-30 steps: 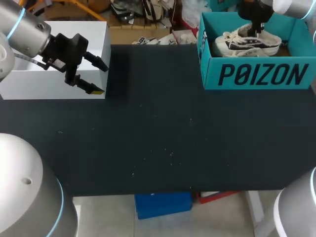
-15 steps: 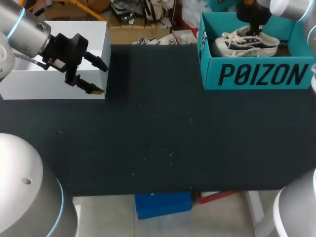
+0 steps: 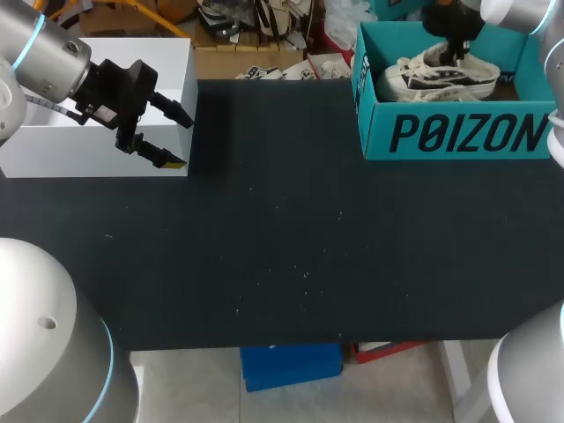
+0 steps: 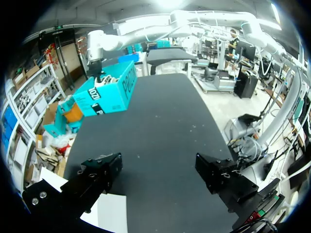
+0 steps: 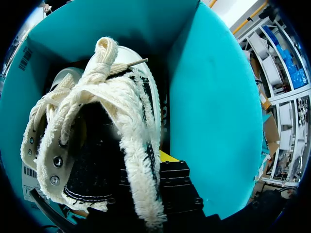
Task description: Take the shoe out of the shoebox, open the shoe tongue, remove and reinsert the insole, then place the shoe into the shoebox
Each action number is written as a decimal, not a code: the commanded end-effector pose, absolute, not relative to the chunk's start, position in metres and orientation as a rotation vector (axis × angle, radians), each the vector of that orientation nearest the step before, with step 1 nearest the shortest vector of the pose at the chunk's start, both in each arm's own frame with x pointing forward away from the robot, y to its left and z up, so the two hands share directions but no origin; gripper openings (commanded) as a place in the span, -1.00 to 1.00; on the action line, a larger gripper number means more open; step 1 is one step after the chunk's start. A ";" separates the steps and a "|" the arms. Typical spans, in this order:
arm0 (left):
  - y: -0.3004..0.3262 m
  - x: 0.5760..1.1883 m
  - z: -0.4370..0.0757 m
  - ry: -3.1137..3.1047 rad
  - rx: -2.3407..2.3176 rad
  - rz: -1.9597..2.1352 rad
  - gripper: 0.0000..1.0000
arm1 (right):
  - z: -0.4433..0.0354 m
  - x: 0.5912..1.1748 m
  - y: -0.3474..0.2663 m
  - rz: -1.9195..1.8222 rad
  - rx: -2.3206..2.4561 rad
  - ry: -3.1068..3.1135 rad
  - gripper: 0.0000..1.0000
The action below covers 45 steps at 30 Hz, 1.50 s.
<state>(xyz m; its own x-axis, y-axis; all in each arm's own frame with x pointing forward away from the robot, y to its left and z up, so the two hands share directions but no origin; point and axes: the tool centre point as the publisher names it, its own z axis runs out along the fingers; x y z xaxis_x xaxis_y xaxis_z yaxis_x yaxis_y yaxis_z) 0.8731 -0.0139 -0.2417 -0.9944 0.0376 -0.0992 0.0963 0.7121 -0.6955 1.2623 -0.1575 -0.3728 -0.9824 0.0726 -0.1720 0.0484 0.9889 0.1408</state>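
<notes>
While the left gripper [image 3: 179,141] hangs released over the white box [image 3: 53,150], the right gripper [image 3: 454,48] clasps the shoe [image 3: 441,77] inside the shoebox [image 3: 458,132].
At the table's [image 3: 282,220] far left corner the left arm has not shifted since a second ago. At the far right, the right wrist view shows one yellow-tipped finger outside the shoe's frayed collar, the other inside it. The shoe sits about where it was before, still within the teal walls.

Left arm [image 3: 40,55] and right arm [image 3: 522,11]: glossy silver, pretty sleek
Thin blue rings at the joints; left gripper [image 3: 181,143] is boxy black, small screws, yellow tips.
</notes>
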 end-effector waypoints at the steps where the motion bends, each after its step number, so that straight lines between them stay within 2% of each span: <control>1: -0.014 0.873 -0.243 2.832 0.111 -1.156 1.00 | -0.374 1.274 -0.157 0.203 0.090 2.971 -1.00; 27: -0.014 0.873 -0.243 2.832 0.111 -1.156 1.00 | -0.387 1.273 -0.153 0.226 0.096 2.963 -1.00; 28: -0.014 0.873 -0.243 2.832 0.111 -1.156 1.00 | -0.387 1.273 -0.153 0.228 0.096 2.964 -0.82; 29: -0.014 0.873 -0.243 2.832 0.111 -1.156 1.00 | -0.387 1.273 -0.153 0.234 0.098 2.965 -0.18; 30: -0.014 0.873 -0.243 2.832 0.111 -1.156 1.00 | -0.387 1.273 -0.152 0.238 0.102 2.966 0.71; 31: -0.014 0.873 -0.243 2.832 0.111 -1.156 1.00 | -0.387 1.273 -0.153 0.239 0.104 2.967 1.00; 45: -0.014 0.873 -0.243 2.832 0.111 -1.156 1.00 | -0.354 1.261 -0.155 0.220 0.103 2.958 1.00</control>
<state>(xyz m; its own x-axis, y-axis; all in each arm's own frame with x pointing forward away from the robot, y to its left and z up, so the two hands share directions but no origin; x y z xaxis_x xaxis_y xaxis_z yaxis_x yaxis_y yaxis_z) 0.8731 -0.0139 -0.2417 -0.9944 0.0376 -0.0992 0.0963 0.7121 -0.6955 1.2670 -0.1537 -0.3703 -0.9819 0.0816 -0.1711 0.0537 0.9854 0.1616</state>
